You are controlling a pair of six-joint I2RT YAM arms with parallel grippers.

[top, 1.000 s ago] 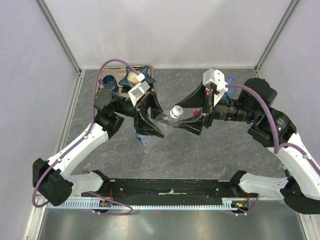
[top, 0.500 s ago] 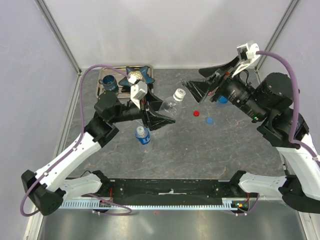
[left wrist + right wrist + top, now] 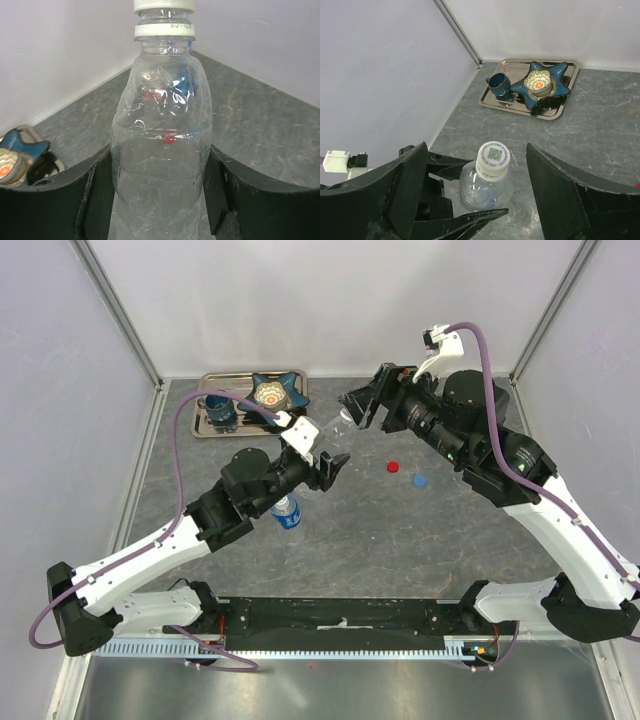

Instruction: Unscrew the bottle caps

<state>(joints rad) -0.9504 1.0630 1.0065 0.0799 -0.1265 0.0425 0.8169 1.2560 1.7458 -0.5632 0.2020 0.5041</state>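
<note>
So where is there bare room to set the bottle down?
Widest bare patch: the near middle, bordered by the small bottle, the blue cap and the black base rail. Crowded: the far middle, where the left gripper holds a clear bottle facing the open right gripper, and the tray corner.

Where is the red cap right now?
In the top view the red cap lies loose on the table, right of centre, beside the blue cap and right of the clear bottle held in the left end effector.
</note>
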